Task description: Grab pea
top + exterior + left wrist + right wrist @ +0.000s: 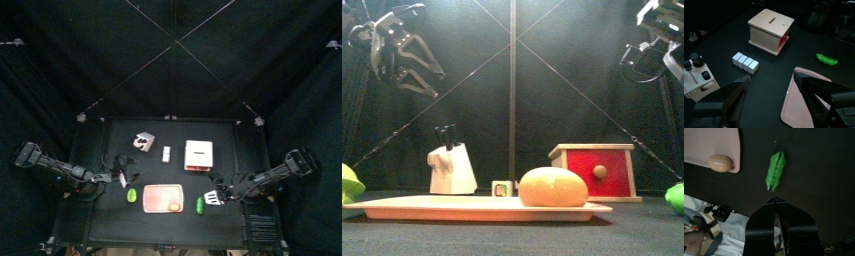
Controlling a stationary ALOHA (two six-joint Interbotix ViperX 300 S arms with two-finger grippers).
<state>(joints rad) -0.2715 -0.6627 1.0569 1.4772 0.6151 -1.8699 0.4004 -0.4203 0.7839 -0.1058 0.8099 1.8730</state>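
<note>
The right fingers (777, 203), pressed together and empty, hang just below the pea (775, 170) at frame centre; the left fingers (771, 90) stand wide apart, empty, over the counter (724, 30).

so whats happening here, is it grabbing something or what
The right gripper hangs just short of the pea, a small green pod lying on the black table beside the pink plate. Its jaws are shut and nothing is held yet. The left gripper stands open above the table on the other side, holding nothing. A wooden box with a red side, a small white block and a rounded orange piece on the plate are untouched.
</note>
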